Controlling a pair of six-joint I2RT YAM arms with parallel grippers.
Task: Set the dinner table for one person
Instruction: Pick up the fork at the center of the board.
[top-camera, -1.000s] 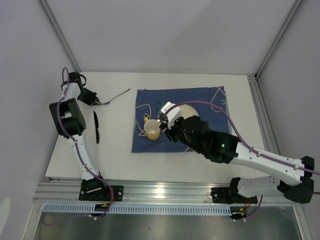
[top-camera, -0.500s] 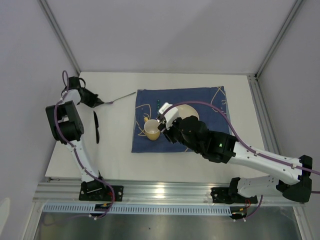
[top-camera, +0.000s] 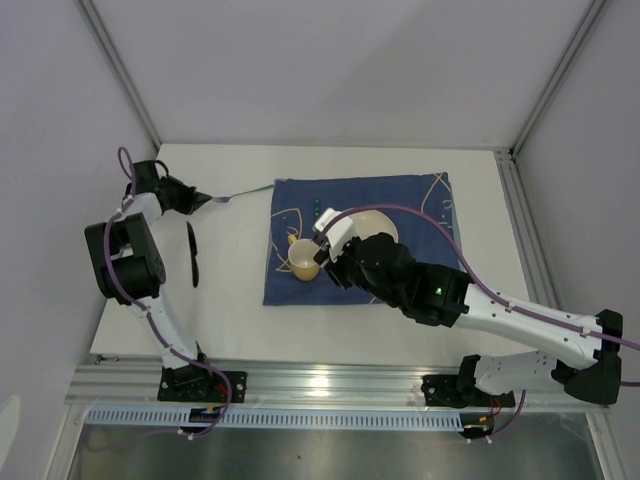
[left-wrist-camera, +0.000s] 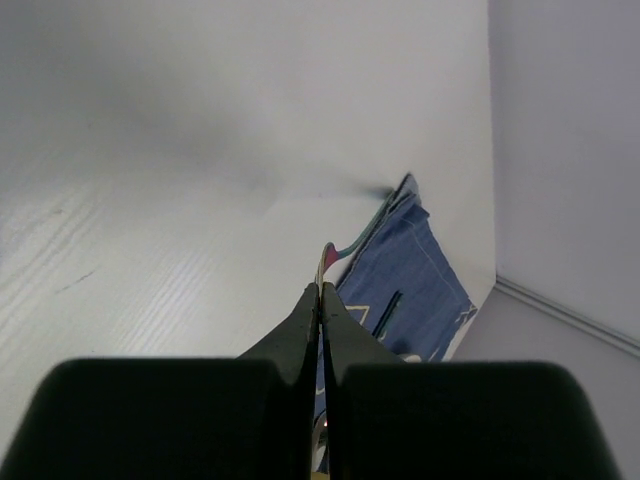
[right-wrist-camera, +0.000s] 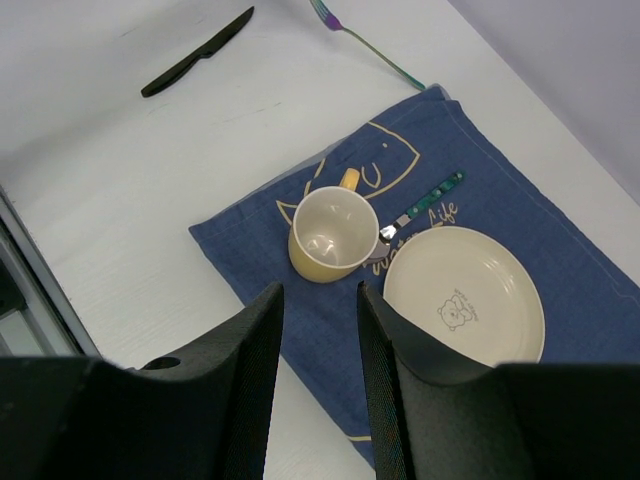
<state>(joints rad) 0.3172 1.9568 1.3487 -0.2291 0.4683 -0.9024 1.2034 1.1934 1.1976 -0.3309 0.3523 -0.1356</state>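
The white worktop (top-camera: 230, 320) lies under both hands. Its long axis runs from the left hand's side across to the right hand's, with rails (top-camera: 330, 385) at the arm bases and along the edge beyond the right hand. The left hand (top-camera: 203, 200) sits toward the far left corner, close to the walls (top-camera: 60, 150), its fingers pressed together on one end of a fork (top-camera: 245, 192). The fork points away from it to the right, and its other end reaches the corner of the blue cloth (top-camera: 420, 200). A black knife (top-camera: 192, 255) lies near this hand on its base side, on bare worktop. The right hand (top-camera: 327, 252) hovers half open over the cloth, holding nothing. A yellow cup (top-camera: 303, 262) sits just ahead of its fingers, with a plate (top-camera: 375, 222) beside the cup and a spoon (right-wrist-camera: 425, 200) between them. Bare worktop runs left of the cloth and between it and the bases.
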